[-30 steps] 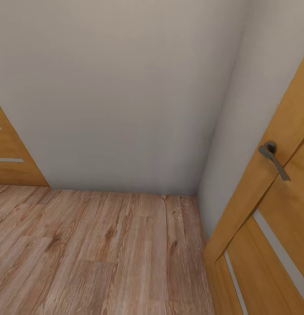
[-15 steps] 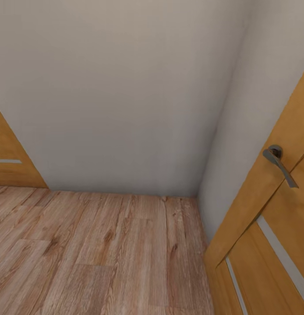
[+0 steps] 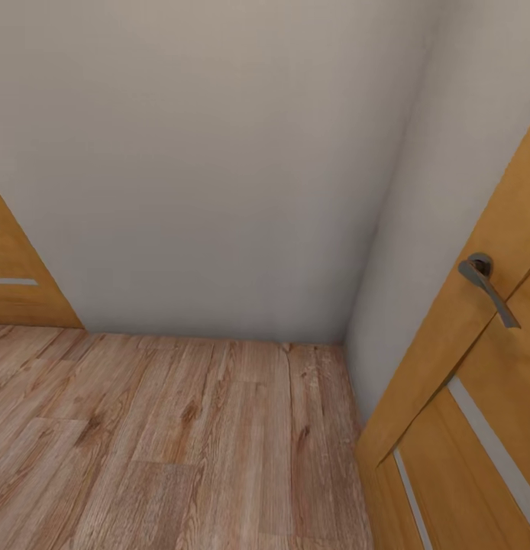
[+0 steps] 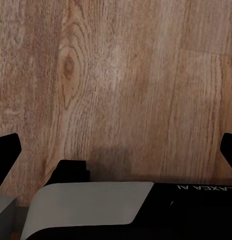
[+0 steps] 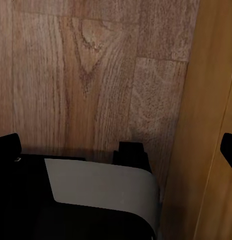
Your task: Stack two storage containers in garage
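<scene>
I'm facing a corner: a pale wall (image 3: 219, 168) meets wood plank floor (image 3: 181, 428). An orange wooden door (image 3: 479, 397) with a grey lever handle (image 3: 485, 284) stands close on my right; another door (image 3: 21, 283) sits at far left.

My wrist cameras look down at planks. The left gripper (image 4: 118, 150) and right gripper (image 5: 121, 145) hold their fingers wide apart, nothing between them. The right wrist view also catches the door edge. Beneath the left gripper, partial lettering reads "LAXEA AI".

wall corner (image 3: 357, 321) ahead, door (image 3: 479, 367) right
</scene>
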